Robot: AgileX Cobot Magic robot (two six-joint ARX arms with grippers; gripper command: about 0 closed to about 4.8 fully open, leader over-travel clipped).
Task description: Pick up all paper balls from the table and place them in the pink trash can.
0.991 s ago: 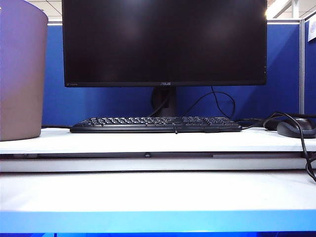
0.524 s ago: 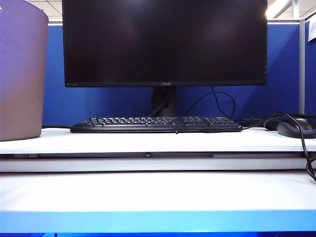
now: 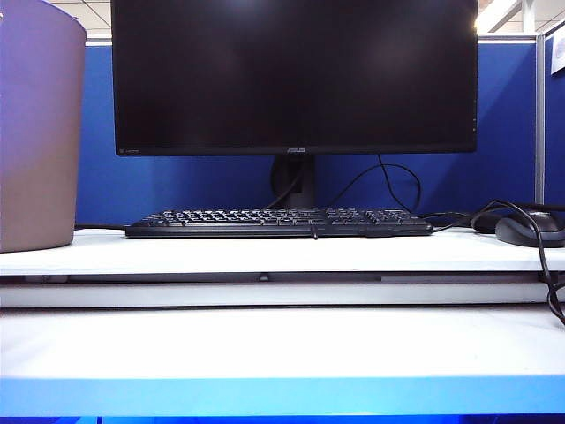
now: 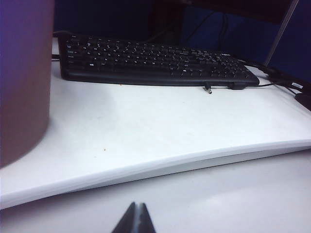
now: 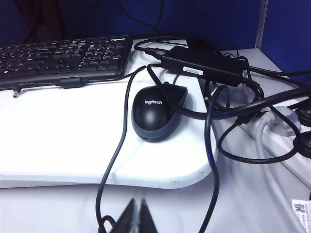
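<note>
Bin: pink trash can (image 3: 35, 132) was stood on the raised shelf at the far left of the exterior view, just left of the keyboard (image 3: 278, 222); its inside was hidden from every camera, so its contents could not be told.
Paper balls: none could be seen on the table (image 3: 282, 353) or shelf in any view.
Left gripper: left gripper (image 4: 135, 213) was held low over the table's front tier, near the shelf edge and the bin's side; its fingertips were pressed together and nothing was held.
Right gripper: right gripper (image 5: 137, 211) was held over the front tier, before the mouse (image 5: 156, 114) and a tangle of cables (image 5: 228, 121); its fingertips were likewise met, with nothing between them.
Shelf: keyboard, mouse and a black adapter (image 5: 204, 65) were set on it, below the dark monitor (image 3: 296, 75).
</note>
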